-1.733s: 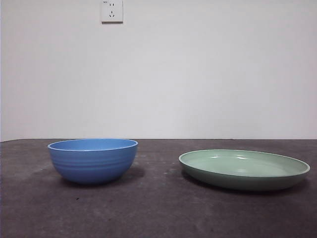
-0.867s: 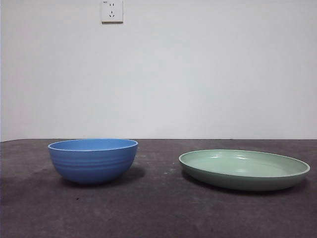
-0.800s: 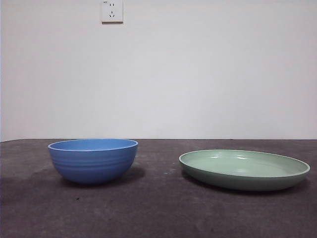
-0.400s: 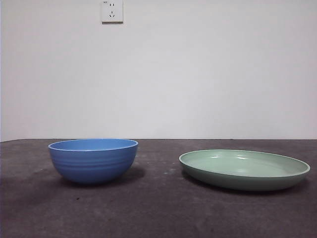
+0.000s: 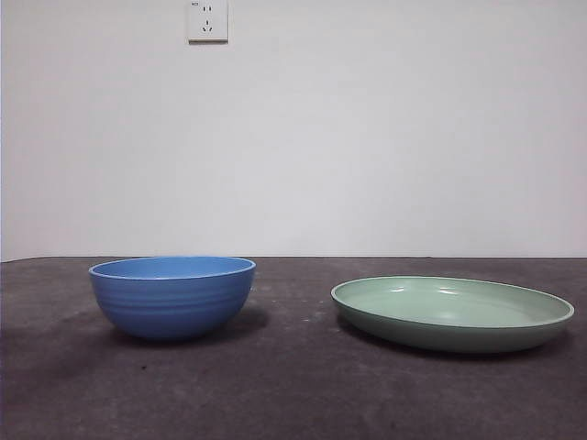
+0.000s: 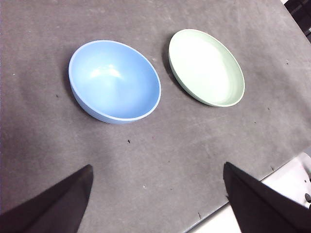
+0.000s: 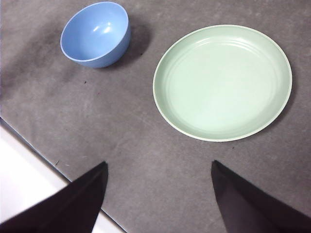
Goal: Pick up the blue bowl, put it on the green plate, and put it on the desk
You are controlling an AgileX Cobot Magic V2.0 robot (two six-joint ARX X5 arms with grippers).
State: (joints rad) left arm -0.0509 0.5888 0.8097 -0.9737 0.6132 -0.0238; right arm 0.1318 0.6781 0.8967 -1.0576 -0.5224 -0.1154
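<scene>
We see the blue bowl [image 5: 172, 296] standing upright and empty on the desk [image 5: 293, 394], with the green plate [image 5: 452, 313] lying flat beside it; the two are apart, with a strip of bare desk between them, and neither sits on the other. In the front view the bowl is toward the left side of the desk and the plate toward the right, both set back from the near edge. On the wall behind, we make out a white wall socket [image 5: 207, 20] above the bowl. No arm enters the front view. From the left wrist view, the left gripper [image 6: 158, 199] hangs above the desk's near edge with its two black jaws spread wide and nothing between them, well apart from the bowl. From the right wrist view, the right gripper [image 7: 159, 194] likewise hovers near the desk's edge, jaws parted and empty, clear of the plate's rim.
</scene>
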